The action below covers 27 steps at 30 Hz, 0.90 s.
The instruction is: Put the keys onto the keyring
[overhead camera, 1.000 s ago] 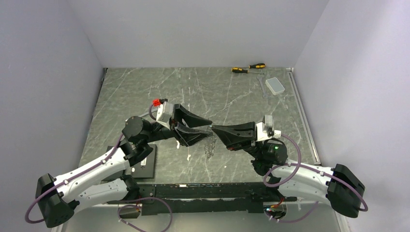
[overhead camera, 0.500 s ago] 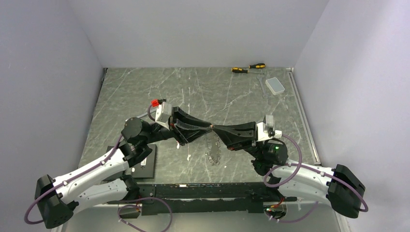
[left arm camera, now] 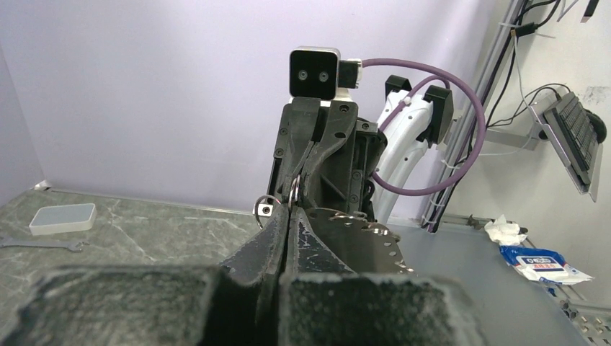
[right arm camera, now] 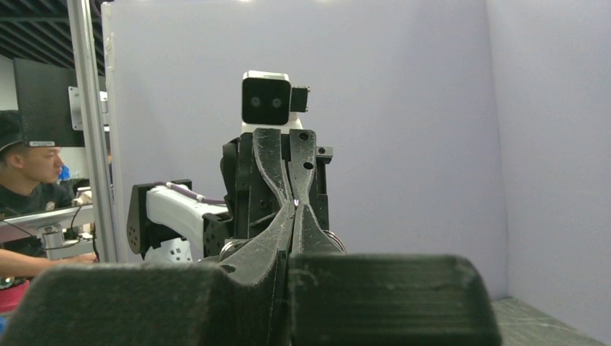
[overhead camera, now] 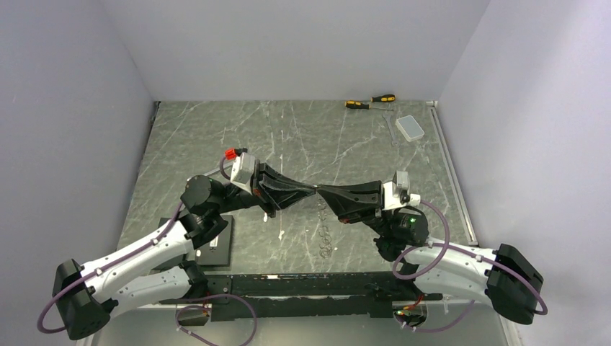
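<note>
Both arms are nose to nose above the middle of the surface point(overhead camera: 216, 130). The left gripper point(overhead camera: 310, 190) has its fingers clenched, the right gripper point(overhead camera: 323, 190) is clenched too, tips touching. The keyring point(left arm camera: 369, 225) hangs right at that junction (which pair actually pins it, I cannot tell).

Two screwdrivers point(overhead camera: 357, 104), one wrench point(overhead camera: 390, 128), one pale box point(overhead camera: 411, 127), one black box point(overhead camera: 220, 249), one toothed keyring point(left arm camera: 375, 229).

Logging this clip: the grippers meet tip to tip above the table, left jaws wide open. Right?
No: the jaws of the left gripper are shut, as the left wrist view shows. It does meet the right gripper tip to tip.
</note>
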### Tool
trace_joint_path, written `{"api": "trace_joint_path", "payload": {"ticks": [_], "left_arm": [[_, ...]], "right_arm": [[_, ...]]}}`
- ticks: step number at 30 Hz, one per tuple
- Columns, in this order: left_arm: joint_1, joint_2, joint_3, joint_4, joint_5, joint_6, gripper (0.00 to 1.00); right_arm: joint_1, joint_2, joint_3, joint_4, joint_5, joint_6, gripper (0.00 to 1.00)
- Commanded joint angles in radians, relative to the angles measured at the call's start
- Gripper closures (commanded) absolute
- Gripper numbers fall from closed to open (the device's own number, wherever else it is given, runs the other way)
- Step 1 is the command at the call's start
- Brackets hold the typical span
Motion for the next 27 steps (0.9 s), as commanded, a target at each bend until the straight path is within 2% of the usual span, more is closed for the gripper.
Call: {"api": "trace_joint_path", "payload": {"ticks": [1,7,10,11,12,13,15,18,22,27], "left_arm": [[-0.005,0.012,0.003,0.059,0.017,-0.023,1.00],[-0.005,0.009,0.031,-0.028,0.032,-0.004,1.00],[-0.006,0.000,0.071,-0.146,0.010,0.020,1.00],[-0.005,-0.003,0.087,-0.193,0.004,0.031,1.00],[-0.005,-0.008,0.104,-0.235,-0.001,0.042,1.00],[-0.005,-0.013,0.117,-0.280,-0.007,0.050,1.00],[-0.003,-0.024,0.142,-0.366,-0.017,0.074,1.00],[-0.004,-0.032,0.181,-0.511,-0.040,0.117,1.00],[-0.003,-0.040,0.217,-0.639,-0.032,0.157,1.00],[-0.003,-0.014,0.287,-0.802,-0.016,0.228,1.00]], "right_arm": [[0.005,0.008,0.045,0.094,-0.020,0.028,1.00],[0.004,-0.006,0.048,0.034,-0.040,0.017,1.00],[0.005,-0.059,0.045,-0.082,-0.043,-0.028,0.80],[0.005,-0.088,0.041,-0.131,-0.043,-0.055,0.71],[0.005,-0.123,0.039,-0.200,-0.038,-0.098,0.57],[0.005,-0.161,0.042,-0.313,-0.034,-0.137,0.50],[0.005,-0.257,0.061,-0.514,-0.025,-0.229,0.43],[0.005,-0.351,0.134,-0.836,-0.038,-0.366,0.39],[0.005,-0.393,0.269,-1.256,-0.088,-0.535,0.37],[0.005,-0.327,0.447,-1.654,-0.196,-0.666,0.44]]}}
